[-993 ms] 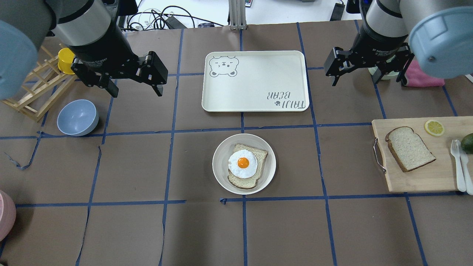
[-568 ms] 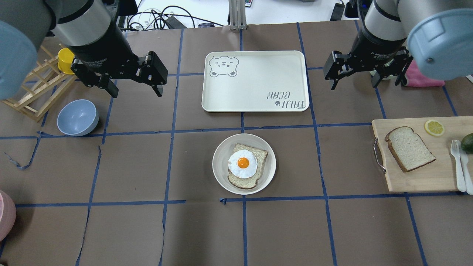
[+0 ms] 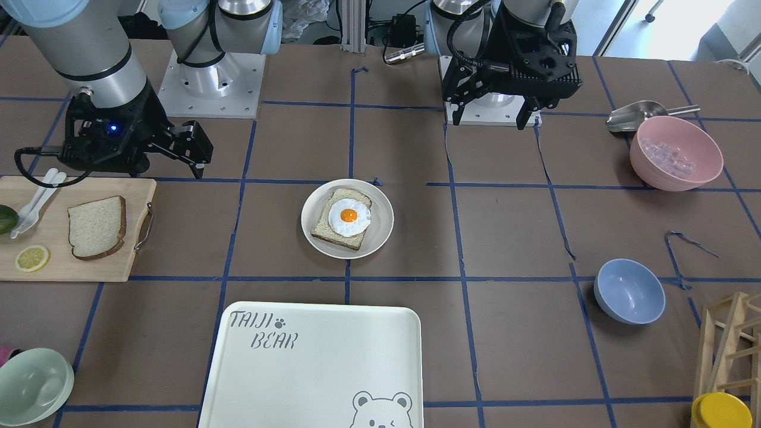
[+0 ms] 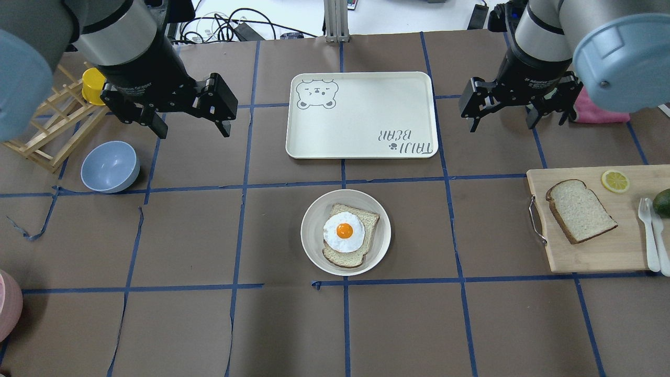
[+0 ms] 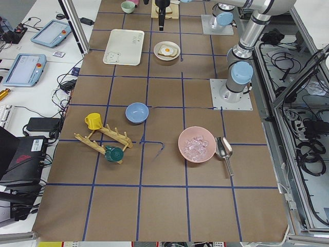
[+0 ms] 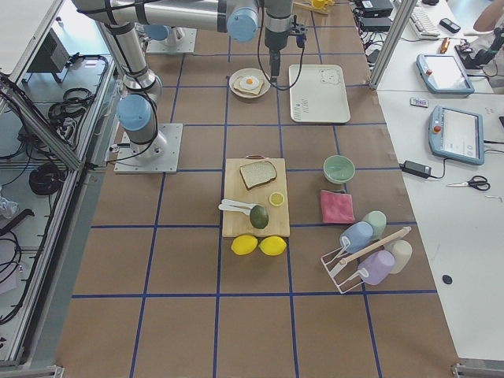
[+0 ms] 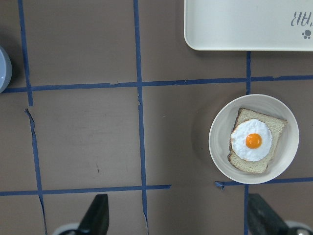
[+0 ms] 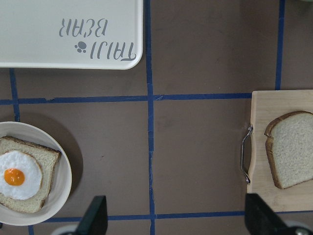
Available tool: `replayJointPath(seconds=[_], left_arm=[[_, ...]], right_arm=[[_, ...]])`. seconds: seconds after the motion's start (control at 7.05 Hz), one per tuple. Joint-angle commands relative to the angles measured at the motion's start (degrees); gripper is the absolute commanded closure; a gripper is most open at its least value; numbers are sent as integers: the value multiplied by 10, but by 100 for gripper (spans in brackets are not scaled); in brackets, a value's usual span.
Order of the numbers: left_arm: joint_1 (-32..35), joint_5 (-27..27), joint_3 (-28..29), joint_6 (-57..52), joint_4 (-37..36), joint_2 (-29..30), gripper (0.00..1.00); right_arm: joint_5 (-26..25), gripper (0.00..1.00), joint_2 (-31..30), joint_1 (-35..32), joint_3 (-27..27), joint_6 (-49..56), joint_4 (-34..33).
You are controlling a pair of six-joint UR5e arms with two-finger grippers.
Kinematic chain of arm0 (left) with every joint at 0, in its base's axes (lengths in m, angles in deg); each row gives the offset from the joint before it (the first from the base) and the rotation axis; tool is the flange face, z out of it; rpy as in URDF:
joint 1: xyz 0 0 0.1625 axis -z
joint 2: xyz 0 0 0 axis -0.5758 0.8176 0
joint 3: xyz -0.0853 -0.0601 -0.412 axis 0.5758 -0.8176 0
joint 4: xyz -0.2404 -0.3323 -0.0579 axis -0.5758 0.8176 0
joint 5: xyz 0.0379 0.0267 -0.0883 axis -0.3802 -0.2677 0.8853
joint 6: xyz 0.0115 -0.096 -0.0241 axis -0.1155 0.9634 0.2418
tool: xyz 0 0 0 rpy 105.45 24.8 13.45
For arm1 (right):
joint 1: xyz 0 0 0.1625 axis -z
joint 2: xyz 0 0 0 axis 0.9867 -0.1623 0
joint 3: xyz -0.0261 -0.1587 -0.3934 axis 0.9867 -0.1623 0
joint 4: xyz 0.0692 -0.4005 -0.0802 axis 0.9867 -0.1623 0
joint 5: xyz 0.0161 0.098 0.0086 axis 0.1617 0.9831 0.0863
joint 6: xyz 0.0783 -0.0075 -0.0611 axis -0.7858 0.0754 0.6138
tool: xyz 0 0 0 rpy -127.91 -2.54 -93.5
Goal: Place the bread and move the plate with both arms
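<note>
The plain bread slice lies on a wooden cutting board at the right; it also shows in the right wrist view. The round cream plate sits at the table's middle and holds another slice topped with a fried egg. My left gripper is open and empty, high over the back left, far from the plate. My right gripper is open and empty, above the table behind the cutting board.
A white bear-print tray lies behind the plate. A blue bowl, a wooden rack and a yellow cup are at the left. A lemon slice, white cutlery and an avocado share the board. A pink bowl stands near the robot's left.
My right gripper has turned slightly and edged a little toward the cutting board. The left arm, bread and plate have not moved.
</note>
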Motion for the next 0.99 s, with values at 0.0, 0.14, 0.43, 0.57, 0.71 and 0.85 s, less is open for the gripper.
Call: replayJointPath(seconds=[0.0,0.14,0.43,0.57,0.71,0.85], left_arm=[[1,-1,0,0,0,0,0],[1,0,1,0,-1,1,0],[1,-1,0,0,0,1,0],[1,-1,1,0,0,1,0],[1,-1,0,0,-1,1,0],[1,-1,0,0,-1,2,0]], right_arm=[[3,0,-1,-1,0,4,10],[4,0,-1,-1,0,3,15],[5,0,5,-6,5,2,15],[5,0,3,-6,14,1,15],[4,0,4,-7,16,1,14],[4,0,7,-7,18,2,14]])
